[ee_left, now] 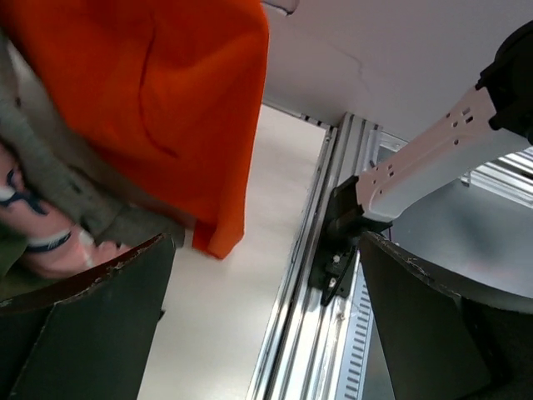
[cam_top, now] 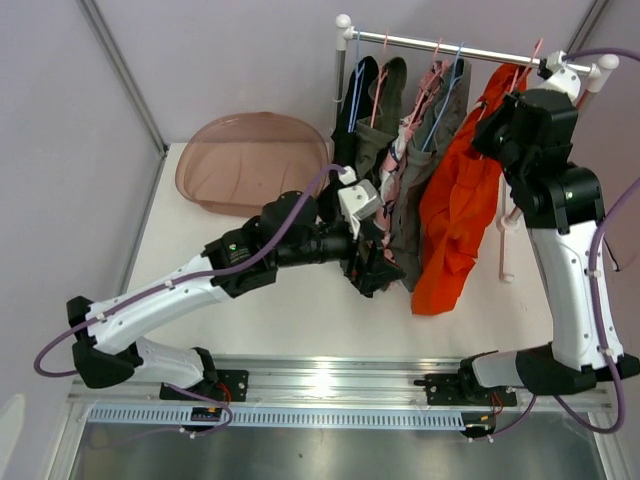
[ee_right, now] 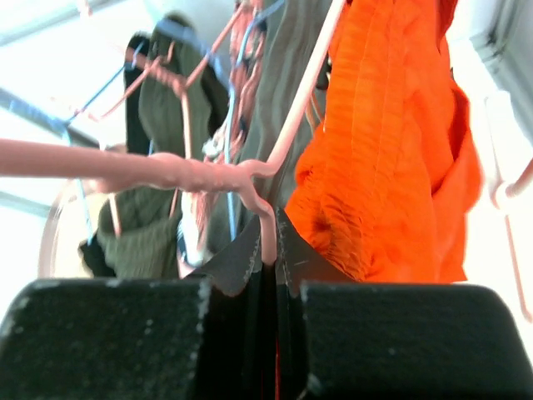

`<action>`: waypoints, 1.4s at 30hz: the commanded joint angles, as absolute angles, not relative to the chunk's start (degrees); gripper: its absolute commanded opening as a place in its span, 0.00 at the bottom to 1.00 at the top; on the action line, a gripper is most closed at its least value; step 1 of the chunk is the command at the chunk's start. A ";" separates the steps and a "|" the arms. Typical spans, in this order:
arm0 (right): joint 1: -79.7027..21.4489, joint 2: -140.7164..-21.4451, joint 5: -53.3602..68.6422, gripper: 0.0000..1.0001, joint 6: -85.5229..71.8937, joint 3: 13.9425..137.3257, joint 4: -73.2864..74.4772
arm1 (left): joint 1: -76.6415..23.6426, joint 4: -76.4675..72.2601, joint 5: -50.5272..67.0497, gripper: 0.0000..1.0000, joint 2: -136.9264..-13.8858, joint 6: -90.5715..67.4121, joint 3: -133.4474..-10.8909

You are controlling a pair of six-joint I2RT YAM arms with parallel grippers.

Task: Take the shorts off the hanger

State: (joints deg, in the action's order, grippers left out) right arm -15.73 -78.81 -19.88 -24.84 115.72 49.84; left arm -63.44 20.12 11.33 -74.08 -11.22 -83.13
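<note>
Shorts [cam_top: 420, 190]: five pairs hanging in a row below rail [cam_top: 450, 45]; from rail's left end: black, olive, pink patterned, grey-green, orange pair [cam_top: 455, 215].
Right gripper [ee_right: 268, 250]: just below rail's right end, fingers clamped on pink hanger [ee_right: 166, 171] wire beside orange pair.
Left gripper [cam_top: 372, 268]: below rail's left part, at lower hems, jaws wide apart, nothing between.
Pink basin [cam_top: 250, 160]: on table [cam_top: 300, 310], left of rail.
Waistbands crowded; hanger-to-garment pairing hard to make out.
</note>
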 commanded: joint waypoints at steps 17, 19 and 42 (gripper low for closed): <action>-20.57 -66.27 -24.00 0.00 -33.40 103.19 42.71 | -71.02 -6.23 4.85 0.99 -86.83 -9.14 -81.56; -20.48 -65.22 -23.82 0.00 -34.10 102.57 42.63 | -71.10 -6.77 3.61 0.96 -89.11 -9.05 -83.13; -7.39 -79.80 -20.83 0.00 -26.63 125.59 50.27 | -91.40 -4.84 -20.38 0.00 -59.25 -13.26 -49.06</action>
